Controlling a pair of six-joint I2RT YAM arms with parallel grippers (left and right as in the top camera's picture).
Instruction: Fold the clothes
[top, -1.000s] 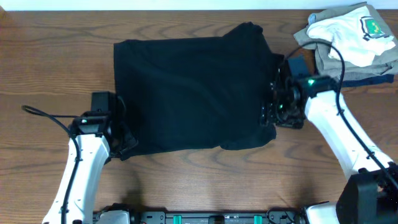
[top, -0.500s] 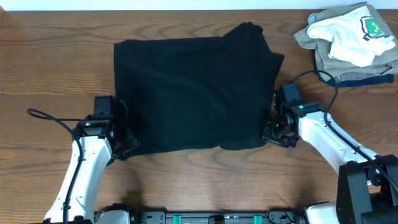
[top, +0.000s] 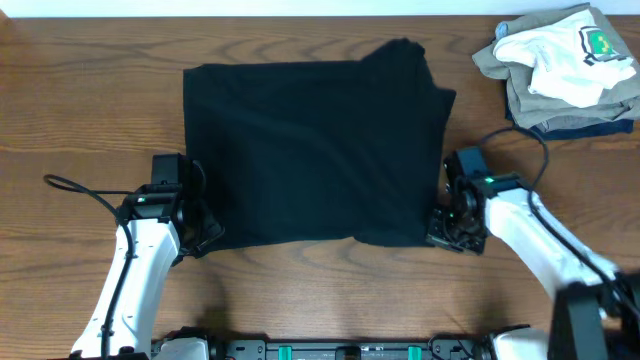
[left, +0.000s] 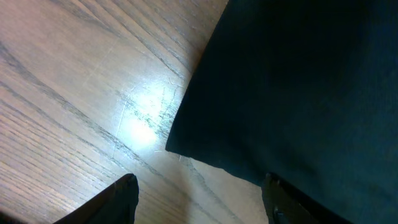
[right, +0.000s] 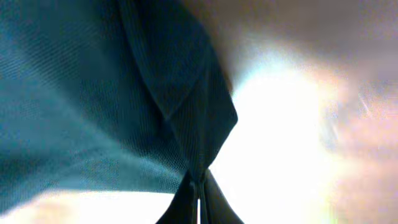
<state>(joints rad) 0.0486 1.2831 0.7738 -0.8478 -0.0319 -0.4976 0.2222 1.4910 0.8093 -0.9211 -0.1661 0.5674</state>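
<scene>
The clothes, a black shirt (top: 310, 150), lie flat in a rough rectangle mid-table, with a flap sticking out at the far right. My left gripper (top: 203, 235) sits at the shirt's near left corner. In the left wrist view it (left: 200, 198) is open, one finger (left: 127, 194) over bare wood and the other (left: 278, 200) over the cloth (left: 298, 87), with the corner tip just ahead. My right gripper (top: 441, 228) is at the near right corner. Seen from the right wrist, it (right: 199, 185) is shut on a pinched fold of the black fabric (right: 93, 93).
A pile of other garments sits at the far right corner: a white one with a green crest (top: 560, 55) on top of khaki and navy folded ones (top: 565, 112). The left arm's own cable (top: 70, 186) loops in the air beside it.
My right gripper slid toward the front along the shirt's right edge to its near corner and shut on the fabric. The left arm shifted only slightly and stays open.
</scene>
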